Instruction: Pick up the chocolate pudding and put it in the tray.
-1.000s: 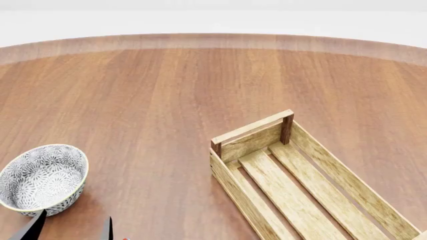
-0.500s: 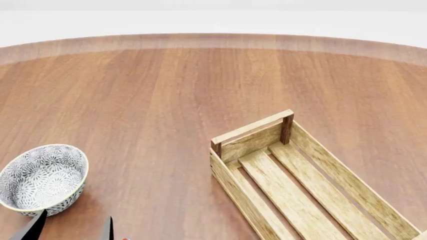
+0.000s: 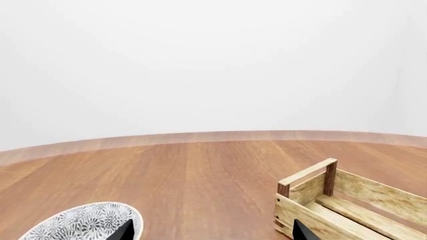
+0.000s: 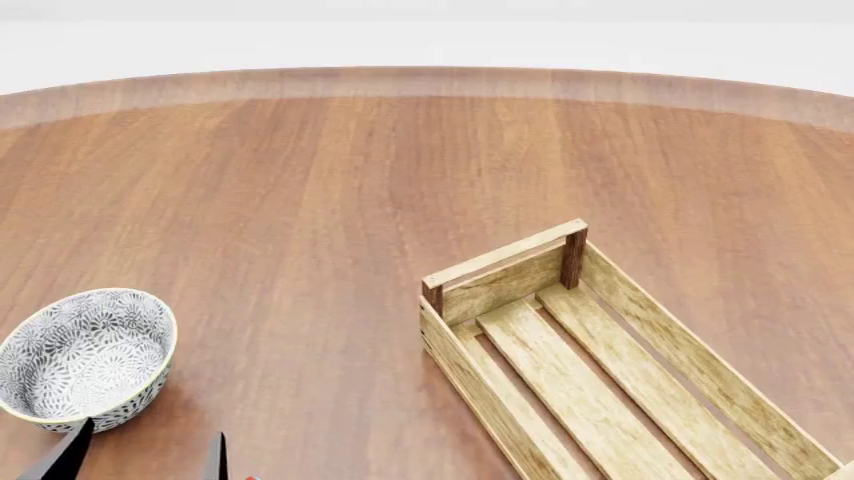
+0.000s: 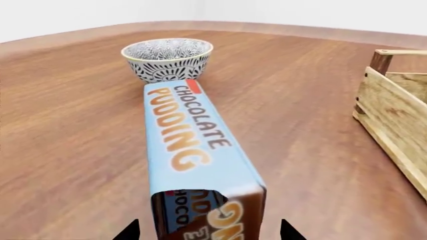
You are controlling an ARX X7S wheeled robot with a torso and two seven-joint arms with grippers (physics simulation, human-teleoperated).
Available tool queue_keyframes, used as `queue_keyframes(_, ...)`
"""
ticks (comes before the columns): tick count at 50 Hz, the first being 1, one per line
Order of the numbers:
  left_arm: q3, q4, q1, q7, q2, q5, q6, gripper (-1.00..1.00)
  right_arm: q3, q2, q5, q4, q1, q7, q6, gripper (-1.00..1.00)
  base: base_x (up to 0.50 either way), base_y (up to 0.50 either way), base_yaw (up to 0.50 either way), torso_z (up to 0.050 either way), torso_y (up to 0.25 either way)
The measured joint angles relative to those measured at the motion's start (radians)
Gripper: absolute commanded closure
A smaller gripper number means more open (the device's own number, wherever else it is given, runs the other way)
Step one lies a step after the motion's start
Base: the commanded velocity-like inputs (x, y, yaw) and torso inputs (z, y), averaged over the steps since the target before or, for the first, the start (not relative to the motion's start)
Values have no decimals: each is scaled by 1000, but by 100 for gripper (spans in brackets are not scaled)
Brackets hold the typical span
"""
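Nothing moved since the earlier head pictures: same bowl (image 4: 84, 358), same tray (image 4: 607, 370), same dark tips of left claw (image 4: 140, 455) at the lower edge. Left claw spread, holding nothing, hovering above the table (image 4: 307, 220) near the bowl. Right claw (image 5: 209, 231) also spread, tips either side of the near end of the chocolate pudding (image 5: 193, 150), not visibly touching. Pudding box flat on the table, far end just beside the bowl, well apart from the tray.
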Motion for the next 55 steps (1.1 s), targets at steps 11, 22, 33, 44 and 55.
queue_keyframes(11,7,3,0,-4,-4,0,2,-100,-12,-7,-2,20,11,1,-3,-100,0,0,0,0,0)
queue_keyframes(22,13,8,1,-9,-8,-1,1,-100,-19,-8,0,31,21,4,-4,-100,0,0,0,0,0)
queue_keyframes(33,15,9,0,-13,-12,-5,4,-100,-23,-7,16,44,28,9,-15,100,0,0,0,0,0)
queue_keyframes(44,16,8,1,-16,-17,-10,6,-100,-17,2,27,41,28,23,-27,100,0,0,0,0,0)
queue_keyframes(55,15,6,1,-19,-22,-17,7,-100,24,39,56,-82,27,69,35,100,0,0,0,0,0)
